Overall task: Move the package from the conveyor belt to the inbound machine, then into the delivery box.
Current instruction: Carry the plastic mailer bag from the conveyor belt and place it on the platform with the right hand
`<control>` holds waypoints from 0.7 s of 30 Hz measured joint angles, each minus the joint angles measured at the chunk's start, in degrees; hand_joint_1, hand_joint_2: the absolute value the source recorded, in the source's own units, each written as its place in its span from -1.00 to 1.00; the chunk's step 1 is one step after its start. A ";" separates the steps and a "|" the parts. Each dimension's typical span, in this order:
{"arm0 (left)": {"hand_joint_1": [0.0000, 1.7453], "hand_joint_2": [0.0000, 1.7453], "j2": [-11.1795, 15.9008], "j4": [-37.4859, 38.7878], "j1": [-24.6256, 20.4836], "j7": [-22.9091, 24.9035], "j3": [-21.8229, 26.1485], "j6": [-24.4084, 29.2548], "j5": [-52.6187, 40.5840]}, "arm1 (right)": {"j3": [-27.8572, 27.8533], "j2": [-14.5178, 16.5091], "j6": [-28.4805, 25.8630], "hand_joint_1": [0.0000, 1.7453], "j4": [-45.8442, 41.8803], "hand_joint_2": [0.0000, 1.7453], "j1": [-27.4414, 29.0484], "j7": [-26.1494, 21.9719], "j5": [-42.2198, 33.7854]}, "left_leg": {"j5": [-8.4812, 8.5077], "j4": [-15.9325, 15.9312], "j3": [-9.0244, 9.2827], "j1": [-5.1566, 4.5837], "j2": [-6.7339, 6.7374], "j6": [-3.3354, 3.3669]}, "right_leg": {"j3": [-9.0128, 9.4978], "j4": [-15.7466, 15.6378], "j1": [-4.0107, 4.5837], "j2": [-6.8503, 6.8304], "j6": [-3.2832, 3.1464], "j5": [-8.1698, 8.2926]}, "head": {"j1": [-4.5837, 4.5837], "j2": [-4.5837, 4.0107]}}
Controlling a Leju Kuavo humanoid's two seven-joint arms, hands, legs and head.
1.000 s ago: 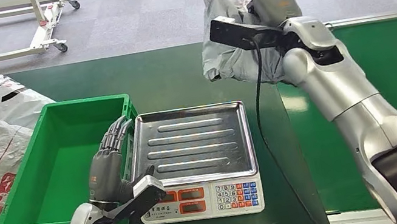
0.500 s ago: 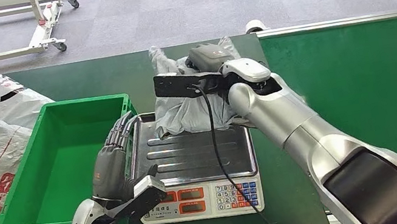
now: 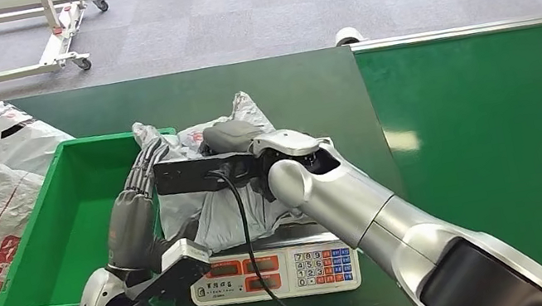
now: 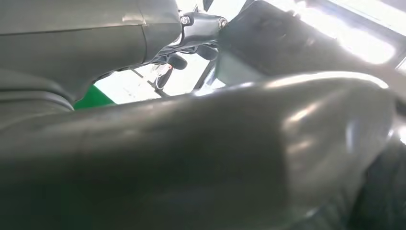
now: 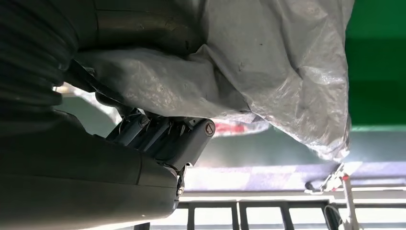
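Dark green table point(image 3: 273, 85) at centre frame: right hand point(image 3: 227, 137) grasping the crumpled grey plastic package point(image 3: 215, 213) over the steel-topped scale point(image 3: 328, 256), where the released left hand point(image 3: 135, 215) could snag it.

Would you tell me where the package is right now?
In the head view, the package is held by the right hand over the scale, left of centre, beside the green bin and the left hand.

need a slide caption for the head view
Right hand holds the grey package over the scale, beside the green bin.
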 joint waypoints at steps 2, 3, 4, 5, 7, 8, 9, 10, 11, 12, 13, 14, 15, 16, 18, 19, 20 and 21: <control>-1.00 -1.00 0.16 -0.31 -0.09 -0.15 0.01 -0.19 0.43 | 0.92 -0.50 0.15 -0.58 -0.64 1.00 1.06 0.30 -1.49 | 0.00 0.00 0.00 0.00 0.00 0.00 | 0.00 0.00 0.00 0.01 0.00 0.00 | 0.00 0.00; -1.00 -1.00 0.22 -0.47 -0.13 -0.26 0.02 -0.33 0.73 | 1.40 -0.83 0.17 -1.00 -0.89 1.00 1.48 0.49 -1.96 | 0.00 0.00 0.00 0.00 0.00 0.00 | 0.00 0.00 0.00 0.01 0.00 0.00 | 0.00 0.00; -1.00 -1.00 0.27 -0.61 -0.15 -0.37 0.02 -0.48 1.01 | 1.87 -1.17 0.14 -1.00 -1.12 1.00 1.78 0.73 -2.28 | 0.00 0.00 0.00 0.00 0.00 0.00 | 0.00 0.00 -0.01 0.01 0.00 0.00 | 0.00 0.00; -1.00 -1.00 0.34 -0.76 -0.16 -0.46 0.02 -0.60 1.27 | 2.39 -1.57 0.03 -1.00 -1.35 1.00 1.97 1.01 -2.48 | 0.00 0.00 0.00 0.00 0.00 0.00 | 0.00 0.00 -0.01 0.01 0.00 0.01 | 0.00 0.00; -1.00 -1.00 0.53 -1.05 -0.15 -0.56 0.03 -0.76 1.57 | 3.44 -2.44 -0.50 -1.00 -1.93 1.00 2.11 1.73 -2.67 | 0.00 0.01 0.00 0.00 0.00 0.00 | 0.00 0.00 -0.01 0.01 0.00 0.01 | 0.00 0.00; -1.00 -1.00 0.63 -1.16 -0.14 -0.58 0.03 -0.80 1.66 | 3.98 -2.98 -0.94 -1.00 -2.33 1.00 2.10 2.14 -2.72 | 0.00 0.01 0.00 0.00 0.00 0.00 | 0.01 0.00 -0.01 0.01 0.00 0.01 | 0.00 0.00; -1.00 -1.00 0.71 -1.23 -0.13 -0.58 0.03 -0.84 1.61 | 4.41 -3.52 -1.46 -1.00 -2.76 1.00 2.07 2.56 -2.72 | 0.00 0.01 0.00 0.00 0.00 0.00 | 0.01 0.00 -0.01 0.00 0.00 0.01 | 0.00 0.00; -1.00 -1.00 0.80 -1.26 -0.11 -0.55 0.03 -0.89 1.46 | 4.75 -4.12 -2.10 -1.00 -3.24 0.50 2.00 2.97 -2.60 | 0.00 0.01 0.00 -0.01 0.00 0.00 | 0.01 0.00 -0.01 0.00 0.00 0.01 | 0.00 0.00; -1.00 -1.00 0.91 -1.26 -0.09 -0.49 0.03 -0.98 1.26 | 4.98 -4.71 -2.80 -1.00 -3.74 0.00 1.89 3.38 -2.47 | 0.00 0.01 0.00 -0.01 -0.01 0.00 | 0.01 0.00 -0.01 -0.01 0.00 0.01 | 0.00 0.00; -1.00 -1.00 1.04 -1.26 -0.06 -0.32 0.03 -1.08 0.94 | 5.12 -5.39 -3.65 -1.00 -4.30 -0.50 1.72 3.82 -2.26 | 0.00 0.02 0.00 -0.01 -0.01 0.00 | 0.01 0.00 -0.01 -0.01 0.00 0.01 | -0.01 0.00; -1.00 -1.00 1.20 -1.27 -0.02 -0.09 0.03 -1.20 0.59 | 5.19 -6.16 -4.75 -1.00 -4.99 -1.00 1.54 4.30 -1.85 | 0.00 0.02 0.00 -0.01 -0.01 0.00 | 0.01 0.00 -0.01 0.00 0.00 0.01 | -0.01 0.00; -1.00 -1.00 1.36 -1.28 0.03 0.22 0.03 -1.35 0.19 | 5.21 -7.04 -6.17 -1.00 -5.88 -1.00 1.35 4.79 -1.18 | 0.00 0.02 0.00 -0.01 -0.01 0.00 | 0.01 0.00 -0.01 -0.01 0.00 0.02 | -0.01 0.00; -1.00 -1.00 1.52 -1.32 0.11 0.61 0.03 -1.52 -0.25 | 5.22 -8.12 -7.92 -1.00 -7.05 -1.00 1.15 5.30 -0.10 | 0.00 0.03 0.00 -0.01 -0.01 0.00 | 0.01 0.00 -0.01 -0.01 0.00 0.02 | 0.00 0.00; -1.00 -1.00 1.69 -1.35 0.20 0.95 0.05 -1.69 -0.64 | 5.20 -9.24 -9.67 -1.00 -8.38 -1.00 0.97 5.69 1.30 | 0.00 0.04 0.00 -0.01 -0.02 0.00 | 0.01 0.00 -0.01 -0.02 0.00 0.02 | 0.00 0.00; -1.00 -1.00 1.99 -1.39 0.30 1.69 0.16 -1.96 -1.58 | 4.87 -11.65 -12.23 -1.00 -11.32 -1.00 0.56 6.00 4.46 | 0.00 0.05 0.00 -0.01 -0.02 0.00 | 0.01 -0.01 -0.01 -0.03 0.00 0.02 | 0.00 0.00; -1.00 -1.00 2.14 -1.37 0.27 2.12 0.22 -2.01 -2.41 | 4.59 -12.93 -13.03 -1.00 -12.81 -1.00 0.40 5.85 6.17 | 0.00 0.07 0.00 -0.02 -0.02 0.00 | 0.01 -0.01 -0.01 -0.03 0.00 0.02 | 0.00 0.00; -1.00 -1.00 2.28 -1.32 0.14 2.64 0.26 -2.05 -3.65 | 4.27 -14.33 -14.01 -1.00 -14.38 -1.00 0.31 5.50 8.26 | 0.00 0.08 0.00 -0.02 -0.03 0.00 | 0.01 -0.02 -0.01 -0.04 0.00 0.02 | 0.00 0.00; -1.00 -1.00 2.40 -1.23 -0.04 3.17 0.29 -2.07 -5.09 | 3.97 -15.79 -15.17 -1.00 -15.97 -1.00 0.25 5.03 10.57 | 0.00 0.10 -0.01 -0.02 -0.05 0.00 | 0.01 -0.02 -0.01 -0.07 0.00 0.02 | 0.00 0.00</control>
